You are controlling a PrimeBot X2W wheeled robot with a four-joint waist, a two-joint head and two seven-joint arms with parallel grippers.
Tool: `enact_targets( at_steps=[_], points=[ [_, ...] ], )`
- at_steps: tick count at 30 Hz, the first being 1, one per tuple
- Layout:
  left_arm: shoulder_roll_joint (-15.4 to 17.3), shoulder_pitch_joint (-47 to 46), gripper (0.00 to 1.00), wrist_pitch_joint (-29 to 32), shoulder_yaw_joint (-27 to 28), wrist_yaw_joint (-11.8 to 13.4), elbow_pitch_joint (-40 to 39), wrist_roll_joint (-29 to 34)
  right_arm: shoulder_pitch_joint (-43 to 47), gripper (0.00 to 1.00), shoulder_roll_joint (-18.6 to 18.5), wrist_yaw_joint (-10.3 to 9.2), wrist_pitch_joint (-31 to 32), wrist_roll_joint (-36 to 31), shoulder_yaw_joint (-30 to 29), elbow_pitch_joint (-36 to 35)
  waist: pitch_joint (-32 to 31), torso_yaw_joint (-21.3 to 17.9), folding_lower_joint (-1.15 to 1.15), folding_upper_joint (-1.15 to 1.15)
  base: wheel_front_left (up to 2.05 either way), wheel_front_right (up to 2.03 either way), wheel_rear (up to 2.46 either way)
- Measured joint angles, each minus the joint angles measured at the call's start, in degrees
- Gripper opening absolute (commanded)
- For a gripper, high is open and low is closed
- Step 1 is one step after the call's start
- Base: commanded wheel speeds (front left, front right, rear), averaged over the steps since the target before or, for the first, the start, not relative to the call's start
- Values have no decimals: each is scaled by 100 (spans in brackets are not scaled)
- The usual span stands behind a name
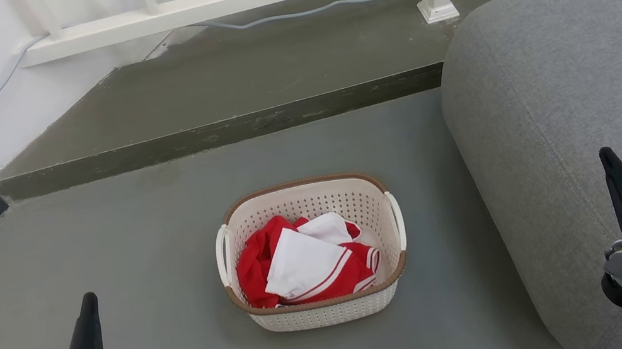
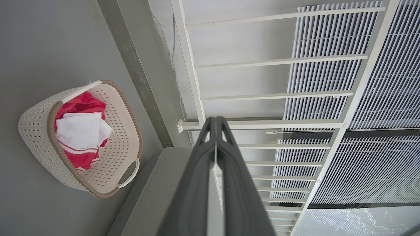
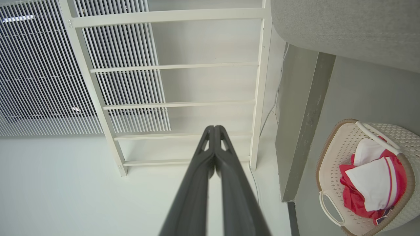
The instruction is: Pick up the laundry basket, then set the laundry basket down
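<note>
Basket (image 1: 312,251), small, cream-white perforated plastic with brown woven-look rim, on grey floor (image 1: 106,249) beside grey sofa (image 1: 581,108), holding red and white clothes (image 1: 300,259). Left claw (image 1: 87,303) and right claw (image 1: 609,160) both closed, well apart from it. Best opened first, then lowered onto both white loop handles (image 1: 224,254) evenly.

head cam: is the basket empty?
No, the laundry basket holds red and white clothing, bunched on its bottom.
</note>
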Motion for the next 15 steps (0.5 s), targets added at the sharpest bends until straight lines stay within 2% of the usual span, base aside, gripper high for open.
enact_targets(
  at_steps=[15],
  points=[
    [0, 0, 0, 0, 0, 0, -1, 0, 0, 0, 4, 46, 0, 0, -3, -1, 0, 0, 0, 0, 0, 0, 0]
  ],
)
